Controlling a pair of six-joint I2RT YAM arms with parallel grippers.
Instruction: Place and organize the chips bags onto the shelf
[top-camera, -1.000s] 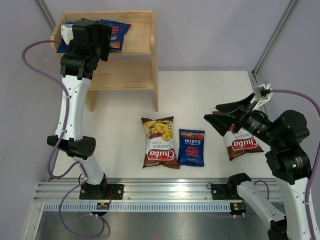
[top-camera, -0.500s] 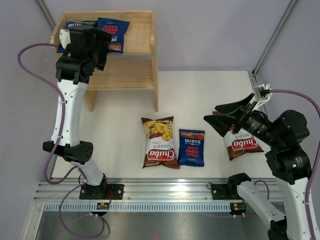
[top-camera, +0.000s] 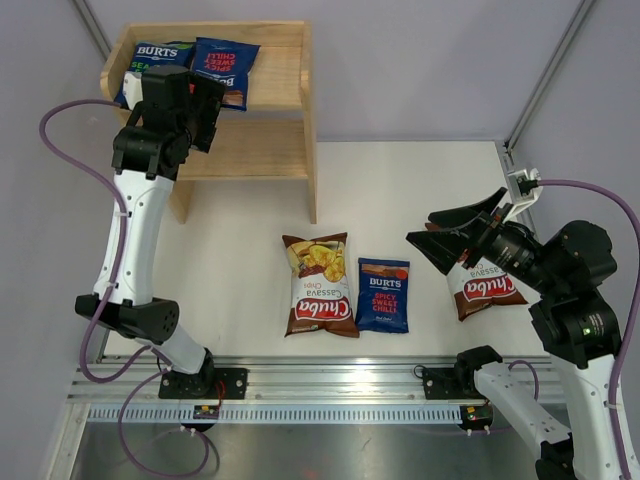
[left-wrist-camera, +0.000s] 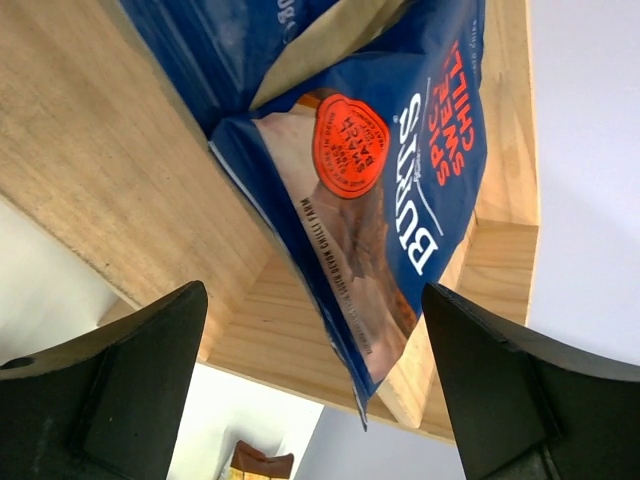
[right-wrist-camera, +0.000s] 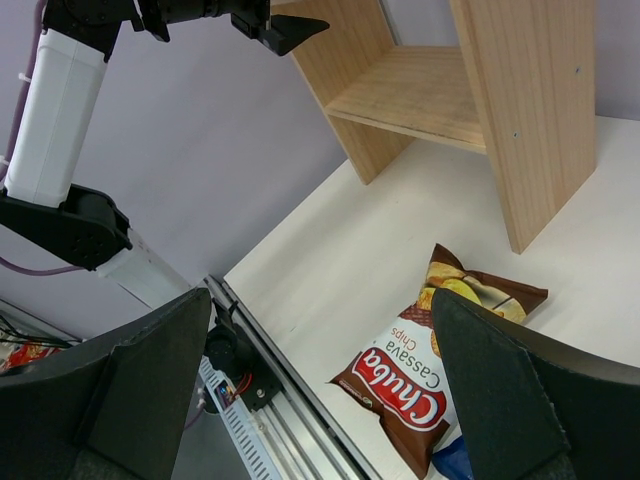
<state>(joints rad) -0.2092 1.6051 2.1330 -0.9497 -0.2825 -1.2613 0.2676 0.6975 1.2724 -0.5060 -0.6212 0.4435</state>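
Left arm is still at the shelf (top-camera: 262, 150). A second ago its end effector (left-wrist-camera: 312, 290) sat over the top tier and hid the bags there. Now it's pulled toward the near side, with the jaws spread wide and nothing between them.

- **Top tier:** both bags are now in plain view. The green-lettered Burts bag (top-camera: 157, 54) is at the left end, and the red-lettered Burts bag (top-camera: 226, 62) lies right beside it, touching it. Wrist view shows the red one on the board, its lower end sticking out past the front edge.
- **Status:** I read that as placement two done, release confirmed. The lower tier is bare.
- **Worktop (top-camera: 240, 260):** three bags left. One Chuba bag (top-camera: 320, 286) is in the centre, a second red-lettered Burts (top-camera: 384, 295) is just beside it, and another Chuba (top-camera: 489, 285) is off to the right.
- **Right arm:** no change over the last second. Its end effector (top-camera: 425, 227) hangs wide open above the right-hand Chuba, not touching it.

Likely next is the left jaws closing on the red-lettered bag on the top tier. The top tier looks to have room for one more.
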